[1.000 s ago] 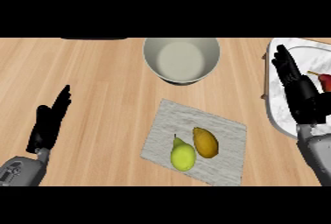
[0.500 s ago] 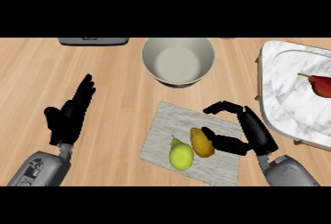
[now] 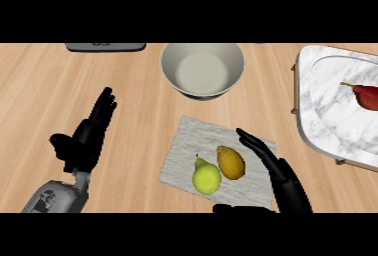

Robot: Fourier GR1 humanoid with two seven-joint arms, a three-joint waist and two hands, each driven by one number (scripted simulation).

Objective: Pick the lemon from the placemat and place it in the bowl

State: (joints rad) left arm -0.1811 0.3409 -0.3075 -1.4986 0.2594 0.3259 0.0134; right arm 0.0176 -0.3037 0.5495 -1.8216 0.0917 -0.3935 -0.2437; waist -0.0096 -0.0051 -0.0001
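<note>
A grey placemat [image 3: 193,145] lies in the middle of the wooden counter. On it rest an orange-yellow lemon [image 3: 231,162] and, touching its left side, a yellow-green pear [image 3: 206,176] with a stem. My right hand [image 3: 279,172] is open, its straight fingers slanting up just right of the lemon, with the thumb low at the view's edge. It holds nothing. The cream bowl [image 3: 221,86] stands beyond the mat, with nothing in it. At the left, well off the mat, my left hand [image 3: 83,140] rests open with its fingers up.
A marble tray [image 3: 317,107] at the right edge carries a dark red fruit [image 3: 367,96]. A dark grey object [image 3: 105,46] lies at the counter's far edge, left of the bowl.
My right hand has come in from over the marble tray to the placemat, then straightened its curved fingers beside the lemon. The left hand has shifted a little rightward. Neither fruit has moved.
</note>
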